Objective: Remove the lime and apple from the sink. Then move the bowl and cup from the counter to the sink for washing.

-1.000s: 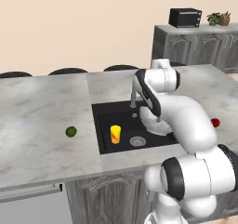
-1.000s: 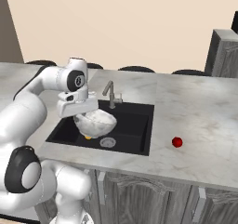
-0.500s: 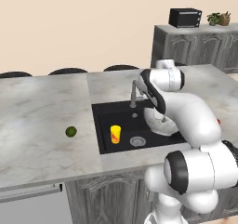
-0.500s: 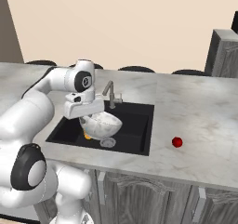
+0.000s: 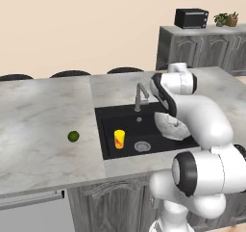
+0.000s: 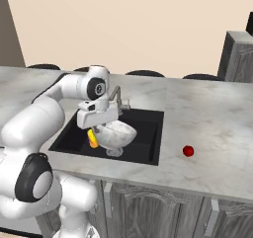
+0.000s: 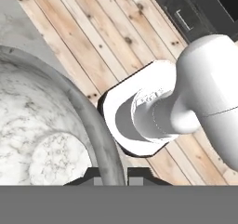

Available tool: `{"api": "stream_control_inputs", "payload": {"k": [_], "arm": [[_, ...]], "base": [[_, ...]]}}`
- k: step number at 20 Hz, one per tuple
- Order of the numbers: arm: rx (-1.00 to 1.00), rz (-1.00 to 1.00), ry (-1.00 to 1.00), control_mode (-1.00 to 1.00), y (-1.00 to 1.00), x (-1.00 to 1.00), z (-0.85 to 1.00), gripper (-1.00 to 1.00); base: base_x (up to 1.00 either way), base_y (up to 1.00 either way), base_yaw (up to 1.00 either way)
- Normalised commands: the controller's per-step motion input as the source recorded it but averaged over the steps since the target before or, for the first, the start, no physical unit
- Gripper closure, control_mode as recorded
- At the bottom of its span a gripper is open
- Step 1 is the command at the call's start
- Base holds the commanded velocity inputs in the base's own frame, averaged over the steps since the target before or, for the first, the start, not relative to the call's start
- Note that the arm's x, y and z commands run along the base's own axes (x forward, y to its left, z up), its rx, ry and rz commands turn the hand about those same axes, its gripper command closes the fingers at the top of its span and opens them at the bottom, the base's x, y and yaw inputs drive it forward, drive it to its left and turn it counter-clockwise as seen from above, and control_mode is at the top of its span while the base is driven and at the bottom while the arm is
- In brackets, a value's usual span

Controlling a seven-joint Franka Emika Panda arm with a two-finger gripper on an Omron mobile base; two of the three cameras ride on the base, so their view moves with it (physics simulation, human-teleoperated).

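Grey-white marbled bowl (image 6: 115,134), wide and round, hangs tilted over the black sink (image 5: 108,115), fingers (image 7: 113,175) pinched shut on its rim.

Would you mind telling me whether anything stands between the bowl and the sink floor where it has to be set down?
Nothing visible does. The gripper holds the bowl by its rim, up above the sink. The cup stands apart to one side, near the drain.

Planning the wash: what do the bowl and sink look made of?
The bowl looks like polished marble or glazed ceramic: grey-white veined surface. The sink looks like matte black composite, uniformly dark with little shine; its faucet looks like grey metal.
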Motion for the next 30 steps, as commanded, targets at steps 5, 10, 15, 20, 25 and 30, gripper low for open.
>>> {"api": "stream_control_inputs", "payload": {"k": [5, 10, 15, 20, 25, 30], "arm": [[0.00, 0.08, 0.00, -1.00, -0.30, 0.06, -0.05, 1.00], [0.00, 0.14, 0.00, -1.00, -0.28, 0.09, -0.04, 1.00], [0.00, 0.18, 0.00, -1.00, -0.24, 0.10, -0.04, 1.00], [0.00, 0.21, 0.00, -1.00, -0.20, 0.16, -0.08, 1.00], [0.01, 0.22, 0.01, -1.00, -0.13, 0.19, -0.10, 1.00], [0.01, 0.20, 0.03, -1.00, -0.18, 0.15, -0.10, 1.00]], "base": [[0.00, 0.00, 0.00], [0.00, 0.00, 0.00], [0.00, 0.00, 0.00], [0.00, 0.00, 0.00], [0.00, 0.00, 0.00], [0.00, 0.00, 0.00]]}}
